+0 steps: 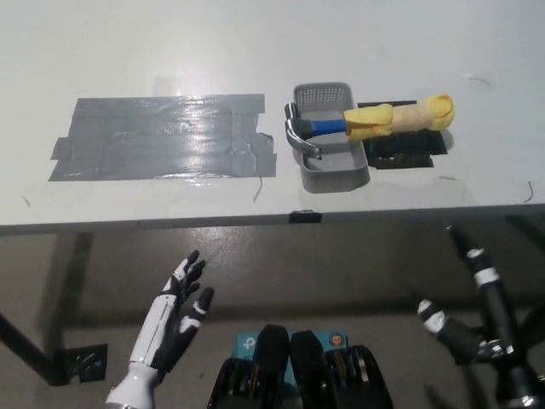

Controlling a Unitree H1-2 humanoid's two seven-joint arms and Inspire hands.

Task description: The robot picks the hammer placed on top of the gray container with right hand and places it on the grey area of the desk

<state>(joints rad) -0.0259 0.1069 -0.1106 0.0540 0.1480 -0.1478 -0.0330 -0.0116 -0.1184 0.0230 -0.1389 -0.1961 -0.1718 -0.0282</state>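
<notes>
Nearest the camera, below the front edge of the white surface, both hands hang over the floor. The white left hand sits at the lower left, palm open, its fingers spread apart and holding nothing. The black right hand is at the lower right, its fingers also splayed well apart and empty, with white bands showing on them.

Farther off, on the surface, a small black tape mark sits at the front edge. Beyond it lies the wide patch of grey tape, towards the left. Just right of the patch stands the grey perforated plastic container. The hammer with a steel head, blue neck and yellow wrapped handle lies across the container's top, head to the left, handle reaching out right over a black mat.
</notes>
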